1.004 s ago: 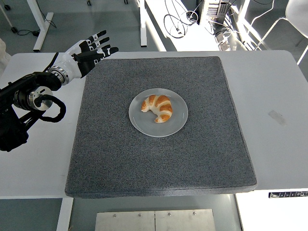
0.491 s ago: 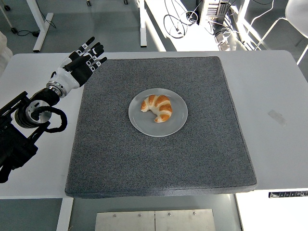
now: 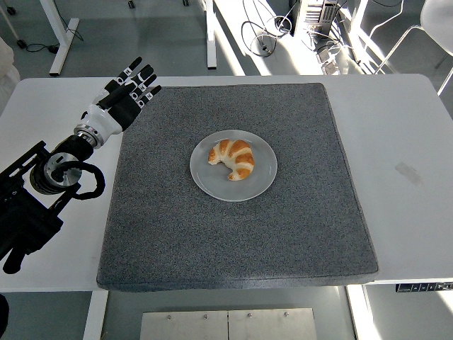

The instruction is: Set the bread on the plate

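White bench (image 3: 396, 127) fills the head view under a grey mat (image 3: 177, 234), and at the mat's middle the bread (image 3: 232, 158), a croissant, lies wholly inside the rim of the plate (image 3: 259, 185), so I judge the placing done. Over the last second the left robot hand (image 3: 124, 99) has drawn back toward the mat's far-left corner and turned, its fingers spread and holding nothing, well apart from the plate; the right arm is out of view. Open mat surrounds the plate on every side, nothing crowds its rim, and the retreat path to the left edge looks free

Grey mat (image 3: 212, 241) covers the white table (image 3: 403, 142); cables (image 3: 265, 32) beyond
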Robot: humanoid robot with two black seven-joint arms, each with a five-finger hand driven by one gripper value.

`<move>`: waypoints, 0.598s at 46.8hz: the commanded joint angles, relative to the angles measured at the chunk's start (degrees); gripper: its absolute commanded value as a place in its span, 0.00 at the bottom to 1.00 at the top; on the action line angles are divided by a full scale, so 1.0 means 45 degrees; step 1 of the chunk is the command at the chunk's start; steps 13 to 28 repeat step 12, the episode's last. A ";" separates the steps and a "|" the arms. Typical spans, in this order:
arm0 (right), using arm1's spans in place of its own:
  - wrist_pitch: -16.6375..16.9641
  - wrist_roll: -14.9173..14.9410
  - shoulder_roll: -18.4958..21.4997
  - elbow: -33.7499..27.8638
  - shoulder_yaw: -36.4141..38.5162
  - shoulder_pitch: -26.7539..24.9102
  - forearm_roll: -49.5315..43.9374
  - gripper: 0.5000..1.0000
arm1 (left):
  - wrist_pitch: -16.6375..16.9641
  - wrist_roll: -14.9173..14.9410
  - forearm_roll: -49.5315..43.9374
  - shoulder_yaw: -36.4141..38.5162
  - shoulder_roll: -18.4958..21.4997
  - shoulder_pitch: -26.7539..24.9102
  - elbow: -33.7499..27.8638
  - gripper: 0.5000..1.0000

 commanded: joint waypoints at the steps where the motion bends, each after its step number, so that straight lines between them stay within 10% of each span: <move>1: 0.0005 0.0000 0.0000 -0.0080 -0.0010 -0.0002 0.0000 1.00 | -0.0068 -0.0017 0.0000 0.0003 0.0017 -0.0008 0.0015 0.97; 28: -0.0053 0.0000 0.0000 -0.0061 -0.0009 -0.0002 0.0000 1.00 | -0.0146 0.0002 0.0020 0.0023 0.0036 0.0012 -0.0004 0.97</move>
